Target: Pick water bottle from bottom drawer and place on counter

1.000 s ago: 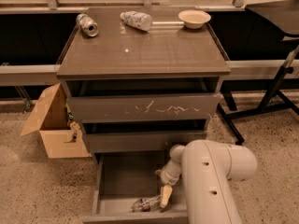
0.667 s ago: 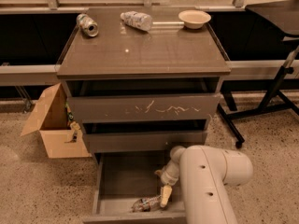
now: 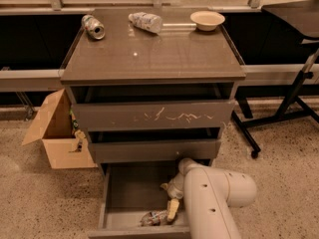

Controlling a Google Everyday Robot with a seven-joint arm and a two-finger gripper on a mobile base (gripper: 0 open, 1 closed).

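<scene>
The water bottle (image 3: 153,217) lies on its side on the floor of the bottom drawer (image 3: 130,188), close to the front wall and a little right of the middle. The drawer is pulled well out, so the bottle is reachable from above. The gripper (image 3: 171,213) is down inside the drawer at the bottle's right end, touching it or just beside it. The gripper is fully open and does not have the bottle yet. The white arm (image 3: 214,198) bends in from the lower right and hides the drawer's right side.

The step in hand looks like the grasp itself. The next move calls for a firm hold across the slim body. Then comes a straight lift that clears the drawer's front wall and the 2 drawers above, of which the scratched drawer (image 3: 154,116) juts out furthest.

The bench (image 3: 149,59) has a broad bare area at its front and middle. At its back edge sit 3 things: a silver can (image 3: 93,26), a patterned bottle (image 3: 145,21) and a bowl (image 3: 208,20). A cardboard box (image 3: 52,133) stands open on the floor to the left.
</scene>
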